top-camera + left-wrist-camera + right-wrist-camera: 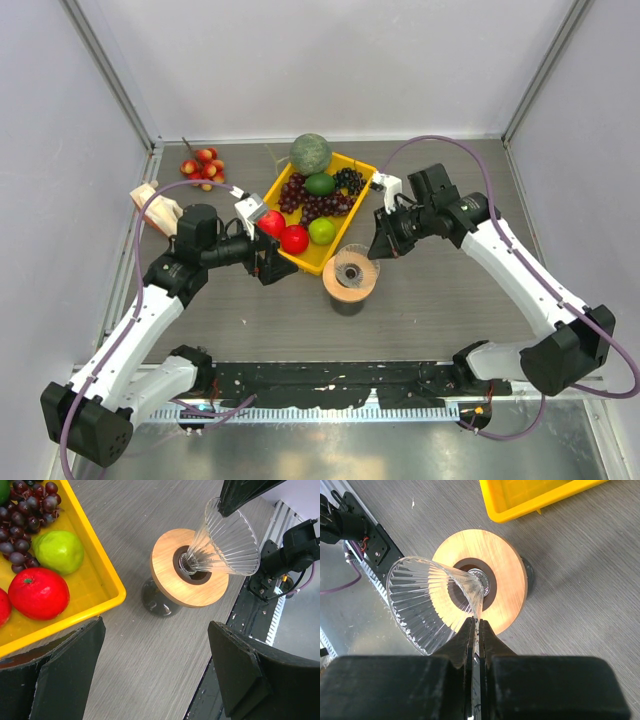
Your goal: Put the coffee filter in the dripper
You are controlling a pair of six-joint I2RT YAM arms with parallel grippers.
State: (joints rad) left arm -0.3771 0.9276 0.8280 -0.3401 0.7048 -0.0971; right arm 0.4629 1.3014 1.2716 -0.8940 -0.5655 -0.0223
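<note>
The clear ribbed coffee filter is tilted, its narrow tip in the hole of a tan wooden ring [505, 565] that sits on a dark glass cup [157, 600]. My right gripper [479, 625] is shut on the coffee filter's wall at the rim; it shows in the top view [383, 243] just right of the coffee filter. The left wrist view also shows the coffee filter. My left gripper [156, 630] is open and empty over bare table, left of the cup, beside the tray in the top view [268, 262].
A yellow tray [310, 262] of fruit lies between the arms, with a green melon [310, 153] at its far end. Small red fruits [203, 165] lie at the back left. A beige bundle of papers [155, 205] sits at the far left. A black rail [330, 385] runs along the near edge.
</note>
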